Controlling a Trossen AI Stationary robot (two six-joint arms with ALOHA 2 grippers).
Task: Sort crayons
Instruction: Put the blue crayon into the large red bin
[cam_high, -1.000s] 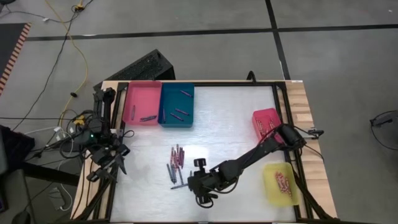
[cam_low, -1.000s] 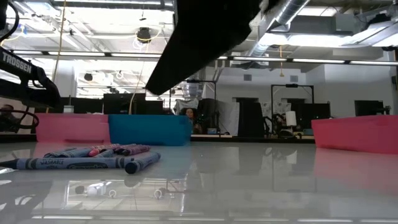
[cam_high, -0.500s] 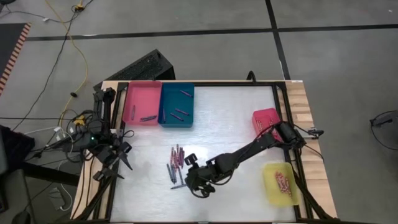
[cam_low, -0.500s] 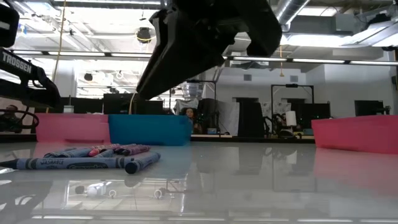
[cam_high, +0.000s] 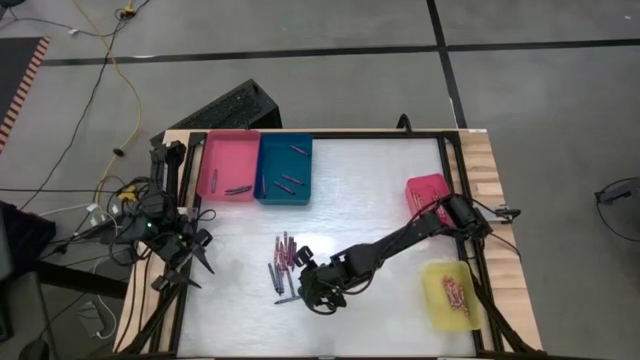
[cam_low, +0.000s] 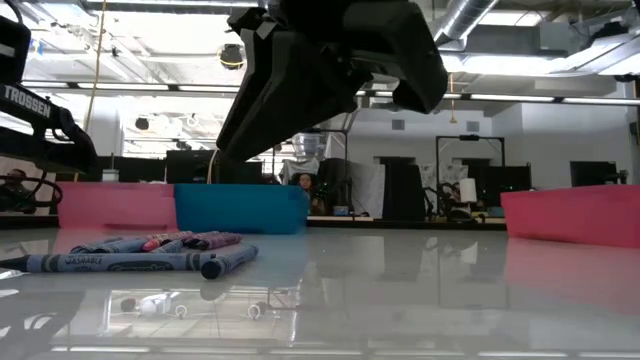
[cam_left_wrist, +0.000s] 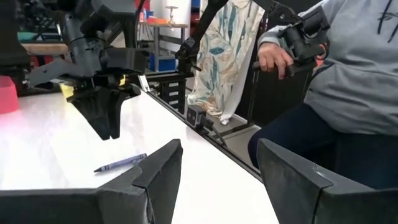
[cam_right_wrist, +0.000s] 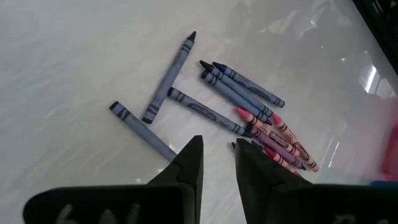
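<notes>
Where visible: blue tray (cam_high: 285, 168) holds crayons (cam_high: 290, 181); yellow tray (cam_high: 447, 296), red ones.

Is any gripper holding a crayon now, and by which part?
Nothing is held. The right gripper hovers with empty jaws over the loose crayons; the left gripper is open and empty.

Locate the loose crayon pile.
High view: the loose crayon pile lies mid-table toward the front, below the blue tray, just left of the right hand.
</notes>
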